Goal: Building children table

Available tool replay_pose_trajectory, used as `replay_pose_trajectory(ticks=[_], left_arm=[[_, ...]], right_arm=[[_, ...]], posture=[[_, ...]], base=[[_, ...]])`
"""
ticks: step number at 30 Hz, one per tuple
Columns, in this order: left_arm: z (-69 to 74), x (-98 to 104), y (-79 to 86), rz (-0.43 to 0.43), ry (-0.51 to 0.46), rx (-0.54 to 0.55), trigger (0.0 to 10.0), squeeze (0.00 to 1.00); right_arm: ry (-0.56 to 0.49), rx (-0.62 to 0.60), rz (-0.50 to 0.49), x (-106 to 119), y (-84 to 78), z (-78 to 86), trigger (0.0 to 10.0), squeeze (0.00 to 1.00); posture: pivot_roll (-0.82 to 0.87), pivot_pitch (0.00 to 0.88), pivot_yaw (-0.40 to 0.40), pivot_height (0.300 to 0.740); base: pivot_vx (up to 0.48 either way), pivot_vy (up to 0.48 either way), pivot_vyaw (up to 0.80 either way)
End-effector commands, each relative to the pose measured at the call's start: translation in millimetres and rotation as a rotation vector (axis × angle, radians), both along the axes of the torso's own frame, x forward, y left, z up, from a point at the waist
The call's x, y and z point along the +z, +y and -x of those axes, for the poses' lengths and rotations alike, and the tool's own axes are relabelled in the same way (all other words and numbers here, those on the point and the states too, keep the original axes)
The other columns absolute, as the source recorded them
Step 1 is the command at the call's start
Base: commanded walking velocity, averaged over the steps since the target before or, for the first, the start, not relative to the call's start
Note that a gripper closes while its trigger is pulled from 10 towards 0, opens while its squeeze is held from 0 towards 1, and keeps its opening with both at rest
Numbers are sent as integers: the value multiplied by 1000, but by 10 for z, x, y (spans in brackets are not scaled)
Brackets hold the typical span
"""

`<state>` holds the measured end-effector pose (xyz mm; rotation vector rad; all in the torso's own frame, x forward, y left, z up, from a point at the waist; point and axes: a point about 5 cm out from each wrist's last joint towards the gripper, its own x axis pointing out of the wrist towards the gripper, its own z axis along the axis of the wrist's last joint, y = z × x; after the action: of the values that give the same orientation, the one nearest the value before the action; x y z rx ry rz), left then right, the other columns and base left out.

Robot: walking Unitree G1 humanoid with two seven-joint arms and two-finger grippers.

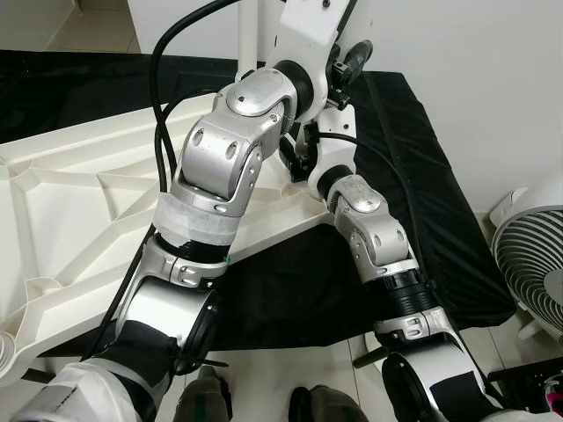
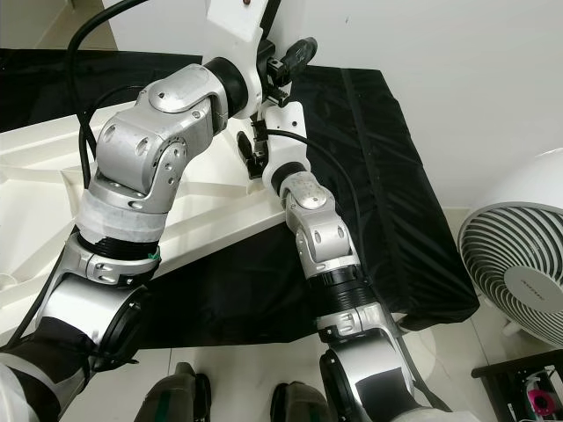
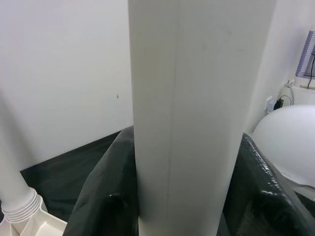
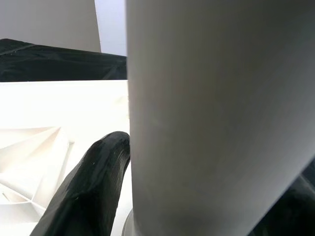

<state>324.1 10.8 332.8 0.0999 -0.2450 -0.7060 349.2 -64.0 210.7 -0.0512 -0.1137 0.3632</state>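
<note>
White table leg [image 3: 187, 113] stands clamped between both grippers' black fingers [image 4: 93, 187] above the tabletop [image 1: 79, 202] corner; both arms reach forward, elbows bent.

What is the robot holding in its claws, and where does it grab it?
Both claws hold the same white table leg, which stands upright. The left claw and the right claw each have black fingers on both sides of its round shaft.

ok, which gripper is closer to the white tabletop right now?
Right. The right gripper clamps the white leg low down, just above the tabletop. The left gripper clamps the same leg higher up, farther from it.
</note>
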Motion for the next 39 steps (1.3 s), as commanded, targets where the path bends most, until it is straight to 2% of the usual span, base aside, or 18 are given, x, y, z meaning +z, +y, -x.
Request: replay_pose_trajectory(ticks=[1, 2, 3, 4, 17, 18, 20, 21, 25, 34, 35, 37, 38, 39], left_arm=[[69, 70, -56, 2, -45, -27, 10000, 0], [69, 70, -56, 2, -45, -27, 10000, 0], [70, 71, -57, 3, -45, -28, 10000, 0], [71, 72, -59, 3, -46, -28, 10000, 0], [62, 29, -72, -21, -52, -17, 10000, 0], [64, 29, -72, -8, -53, -27, 10000, 4], [64, 29, -72, -8, -53, -27, 10000, 4], [62, 30, -67, 15, -39, -37, 10000, 1000], [62, 30, -60, 38, -22, -50, 10000, 1000], [108, 49, -25, 51, -36, -83, 10000, 1000], [112, 38, -1, 53, -35, -84, 10000, 875], [113, 30, 15, 55, -34, -85, 10000, 875], [115, 22, 35, 59, -32, -84, 10000, 0], [113, 11, 59, 61, -29, -82, 10000, 0]], right_arm=[[4, -7, 4, 0, -12, 6, 10000, 0], [4, -7, 4, 0, -12, 6, 10000, 0], [4, -3, 2, 3, -9, 6, 4667, 0], [1, 3, -2, 8, -7, 9, 0, 0], [-43, 22, 24, 38, -10, 34, 0, 0], [-50, 9, 34, 40, -19, 37, 10000, 0], [-50, 9, 34, 40, -19, 37, 10000, 0], [-57, 6, 39, 43, -22, 40, 10000, 0], [-65, 1, 43, 41, -30, 45, 10000, 0], [-20, -58, -23, -1, -94, 22, 10000, 0], [-16, -74, -47, 2, -114, 16, 10000, 0], [-13, -85, -63, 3, -129, 13, 10000, 0], [-13, -94, -77, 7, -143, 11, 10000, 0], [-12, -107, -91, 9, -168, 6, 10000, 0]], posture=[[38, 36, -56, 740], [38, 36, -56, 740], [38, 37, -57, 740], [38, 37, -57, 740], [35, 47, -52, 740], [32, 50, -50, 740], [32, 50, -50, 740], [31, 50, -49, 740], [31, 52, -47, 740], [32, 54, -38, 740], [32, 54, -36, 740], [32, 54, -36, 740], [31, 53, -33, 740], [31, 53, -33, 740]], base=[[0, 0, 0], [0, 0, 0], [0, 0, 0], [0, 0, 0], [0, 0, 0], [0, 0, 0], [0, 0, 0], [0, 0, 0], [0, 0, 0], [0, 0, 0], [0, 0, 0], [0, 0, 0], [0, 0, 0], [0, 0, 0]])
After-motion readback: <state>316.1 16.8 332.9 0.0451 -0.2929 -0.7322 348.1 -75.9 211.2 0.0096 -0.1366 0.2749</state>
